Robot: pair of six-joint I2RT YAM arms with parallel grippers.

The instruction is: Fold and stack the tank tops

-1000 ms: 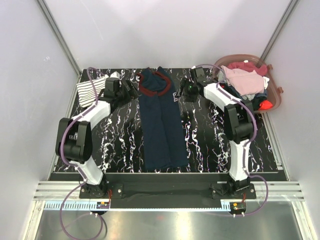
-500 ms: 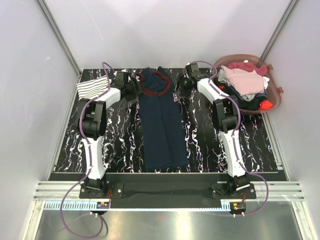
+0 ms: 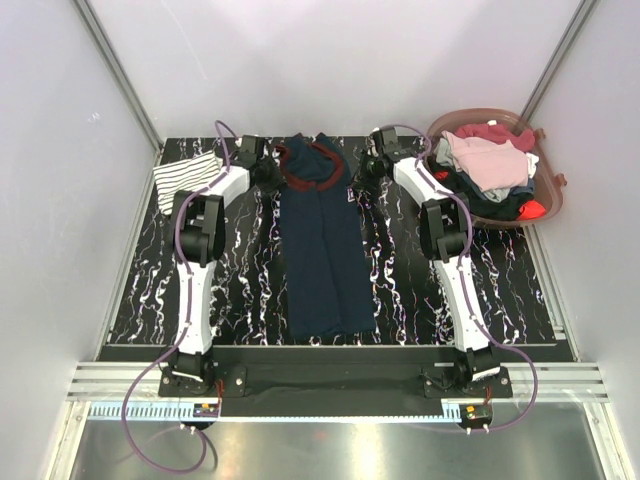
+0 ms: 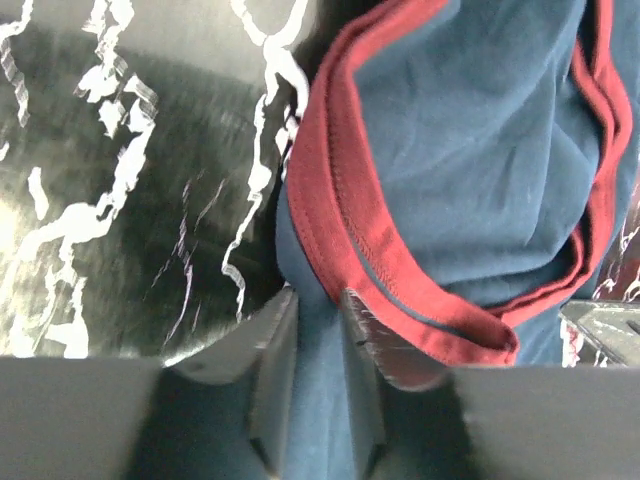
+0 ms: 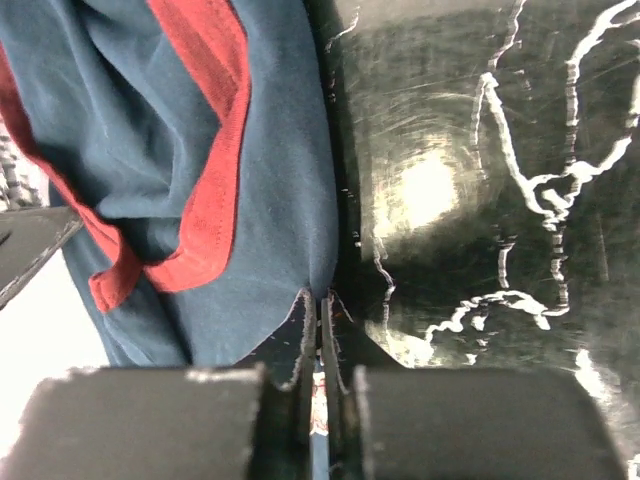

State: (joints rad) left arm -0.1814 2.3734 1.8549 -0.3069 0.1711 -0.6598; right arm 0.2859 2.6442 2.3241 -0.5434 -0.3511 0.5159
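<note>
The left claw [image 4: 315,305] is pinching the navy tank top [image 4: 470,130] just beside its red trim [image 4: 335,200]. The right claw [image 5: 319,300] is pinching the opposite edge, with black marbled tabletop [image 5: 470,200] lying to its right.

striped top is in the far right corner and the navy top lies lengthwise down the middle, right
No: the striped top is in the far left corner, as the top view shows. The navy top does lie lengthwise down the middle.
</note>
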